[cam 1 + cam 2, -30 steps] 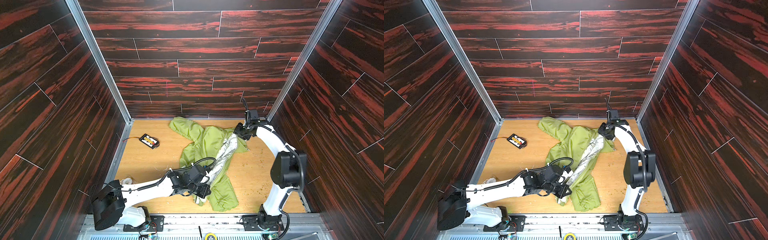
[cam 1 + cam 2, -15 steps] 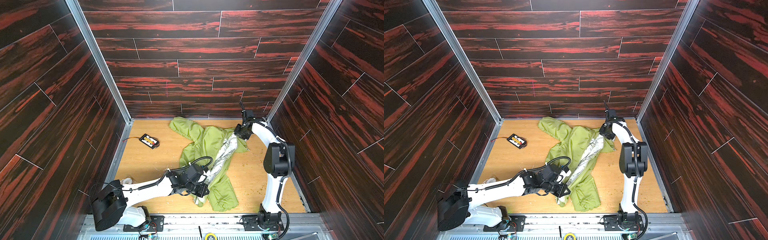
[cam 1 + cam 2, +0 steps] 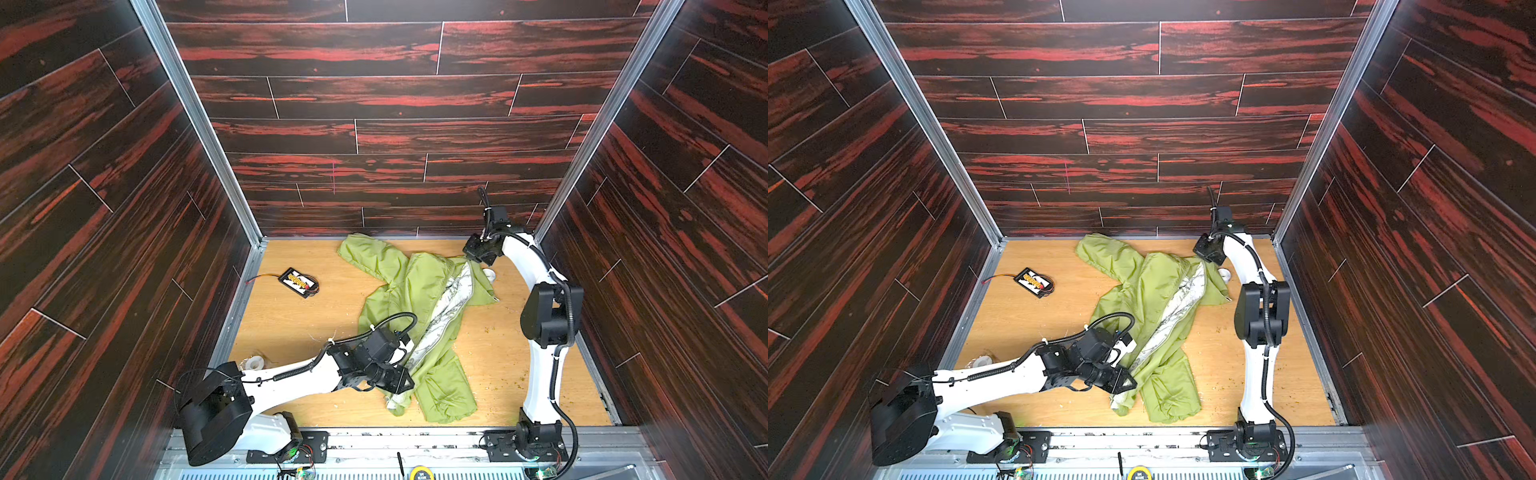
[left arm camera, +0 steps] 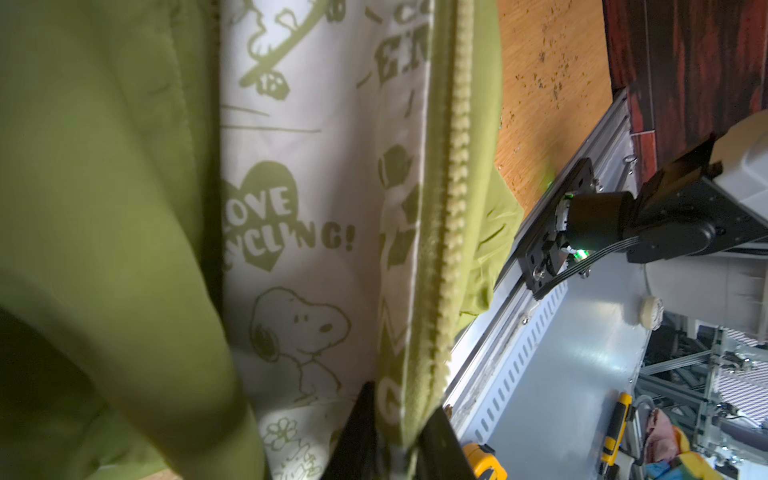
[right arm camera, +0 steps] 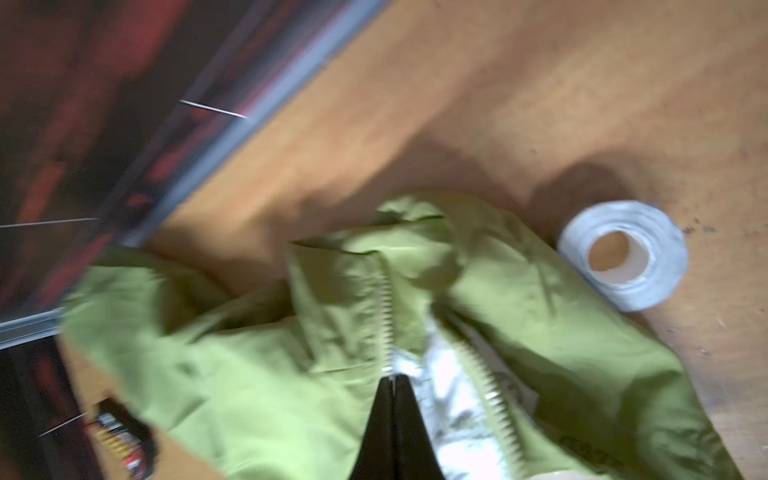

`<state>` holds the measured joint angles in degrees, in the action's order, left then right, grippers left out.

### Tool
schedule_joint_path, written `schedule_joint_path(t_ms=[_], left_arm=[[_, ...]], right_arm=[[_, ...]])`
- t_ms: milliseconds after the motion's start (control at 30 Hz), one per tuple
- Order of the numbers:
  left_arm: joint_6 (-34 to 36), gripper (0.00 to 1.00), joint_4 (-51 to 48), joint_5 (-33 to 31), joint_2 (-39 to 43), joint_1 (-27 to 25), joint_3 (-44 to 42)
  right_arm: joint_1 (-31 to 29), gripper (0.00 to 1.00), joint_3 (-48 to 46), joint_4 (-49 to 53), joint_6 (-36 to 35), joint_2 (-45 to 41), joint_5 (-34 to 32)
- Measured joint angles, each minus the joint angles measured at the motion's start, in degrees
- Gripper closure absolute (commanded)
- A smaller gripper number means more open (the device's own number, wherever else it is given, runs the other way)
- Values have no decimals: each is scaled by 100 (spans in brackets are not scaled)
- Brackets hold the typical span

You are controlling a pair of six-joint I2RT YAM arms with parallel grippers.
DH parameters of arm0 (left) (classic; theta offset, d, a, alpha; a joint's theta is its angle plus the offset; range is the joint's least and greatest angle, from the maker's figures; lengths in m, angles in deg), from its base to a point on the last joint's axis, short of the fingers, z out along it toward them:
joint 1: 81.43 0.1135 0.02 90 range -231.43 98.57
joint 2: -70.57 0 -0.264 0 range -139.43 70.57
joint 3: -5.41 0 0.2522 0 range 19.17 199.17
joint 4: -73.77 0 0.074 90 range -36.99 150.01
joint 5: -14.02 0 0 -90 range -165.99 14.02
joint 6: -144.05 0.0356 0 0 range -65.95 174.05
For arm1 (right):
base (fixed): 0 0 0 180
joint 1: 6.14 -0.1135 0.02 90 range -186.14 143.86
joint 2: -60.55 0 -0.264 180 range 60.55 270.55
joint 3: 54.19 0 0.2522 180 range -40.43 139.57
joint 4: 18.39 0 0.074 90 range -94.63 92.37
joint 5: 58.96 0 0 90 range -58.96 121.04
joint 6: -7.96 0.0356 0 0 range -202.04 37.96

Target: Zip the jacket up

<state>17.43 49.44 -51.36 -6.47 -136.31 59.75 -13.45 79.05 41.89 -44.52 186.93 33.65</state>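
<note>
The jacket (image 3: 399, 291) is lying unzipped on the wooden board (image 3: 291, 332), stretching from the left claw (image 4: 397, 419) to the right claw (image 5: 392, 380). The left claw's jaws are standing slightly apart around the zipper (image 4: 455, 199) edge; I cannot tell whether they are pinching it. The right claw's jaws are shut on nothing above the jacket near the collar, a tape roll (image 5: 623, 253) sitting nearby.

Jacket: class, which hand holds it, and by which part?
The right hand is shut on nothing above the jacket near the collar. The left hand straddles the lower zipper edge; whether it grips cannot be told.
</note>
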Motion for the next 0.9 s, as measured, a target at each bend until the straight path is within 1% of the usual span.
schedule_joint_path(t_ms=[100, 233, 300, 367, 433, 500, 533, 567, 633, 700, 767, 900], left_arm=[[4, 71, 11, 74, 0, 28, -7], [20, 66, 35, 157, 0, 50, -9], [26, 66, 35, 195, 0, 55, -9], [28, 69, 42, 208, 0, 61, -17], [42, 73, 76, 234, 0, 83, -42], [44, 81, 116, 256, 0, 118, -66], [44, 83, 140, 273, 0, 133, -87], [46, 83, 157, 291, 0, 146, -109], [37, 79, 162, 310, 0, 170, -138], [39, 72, 168, 334, 0, 186, -149], [35, 69, 179, 350, 7, 195, -162], [13, 67, 205, 350, 72, 201, -227]], right_arm=[[-11, 100, 306, 61, 35, 28, 90], [-35, 100, 487, 107, 83, 144, 144], [-46, 100, 533, 181, 103, 232, 149], [-48, 100, 632, 289, 109, 354, 142], [-63, 99, 726, 382, 107, 452, 120], [-66, 90, 778, 479, 96, 514, 55], [-66, 84, 804, 549, 79, 527, 4], [-66, 80, 831, 612, 26, 533, -59], [-66, 75, 852, 697, -2, 535, -162], [-61, 75, 861, 761, -74, 535, -264], [-57, 75, 848, 809, -129, 535, -356], [-31, 78, 776, 857, -212, 535, -492]])
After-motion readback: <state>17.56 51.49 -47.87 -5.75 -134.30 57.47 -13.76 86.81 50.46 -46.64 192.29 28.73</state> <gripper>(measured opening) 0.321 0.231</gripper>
